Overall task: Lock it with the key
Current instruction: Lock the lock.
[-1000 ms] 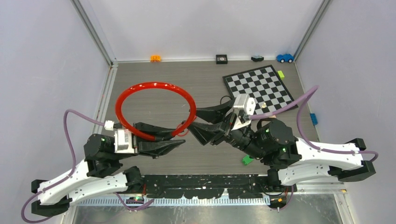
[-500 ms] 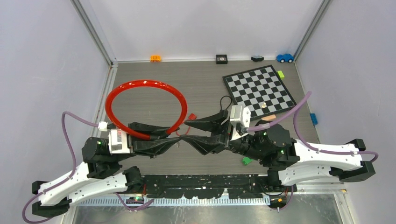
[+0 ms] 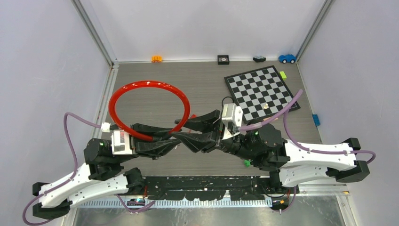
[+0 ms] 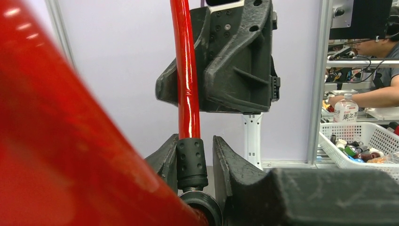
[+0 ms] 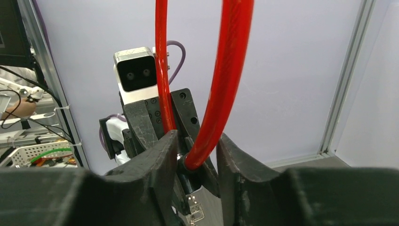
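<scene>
The red cable lock (image 3: 149, 84) is held up over the bench (image 3: 197, 75), loop upright, with the left jaws clamped on its black collar (image 4: 191, 162). The right jaws stand apart astride the red cable close to that collar, not gripping it. The key I cannot make out. If the right jaws close here they would likely pinch cable, not key, and a twist could wrench the collar round in the left grip

Grey counter (image 3: 202, 80): checkerboard (image 3: 261, 92) far right, orange block (image 3: 156, 59) at far edge, blue car (image 3: 286, 58) in far right corner
</scene>
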